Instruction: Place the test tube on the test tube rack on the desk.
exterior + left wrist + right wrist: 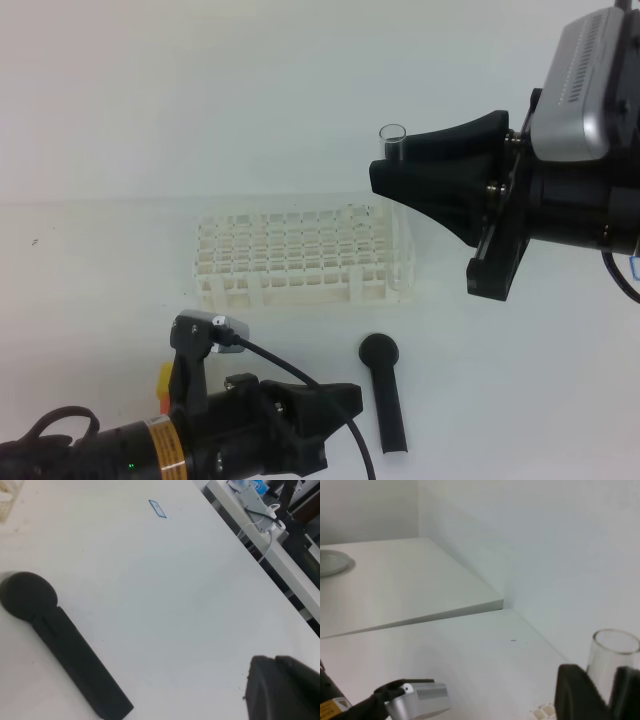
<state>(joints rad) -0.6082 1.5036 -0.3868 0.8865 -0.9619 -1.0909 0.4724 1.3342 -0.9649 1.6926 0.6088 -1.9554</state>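
The test tube (392,140) is clear glass and stands upright with its round rim up. My right gripper (386,172) is shut on it just above the back right corner of the white grid test tube rack (300,255). The black fingers hide the tube's upper part below the rim. In the right wrist view the test tube (611,657) rises between the two black fingers (576,694). The rack stands on the white desk (120,150). My left gripper (342,400) is shut and empty, low over the desk in front of the rack; one fingertip (280,690) shows in its wrist view.
A black round-headed stick (385,392) lies in front of the rack's right end, beside the left gripper; the left wrist view shows the stick (60,640) too. A yellow and orange cube (163,385) peeks out behind the left arm. The desk edge (260,565) runs along the right.
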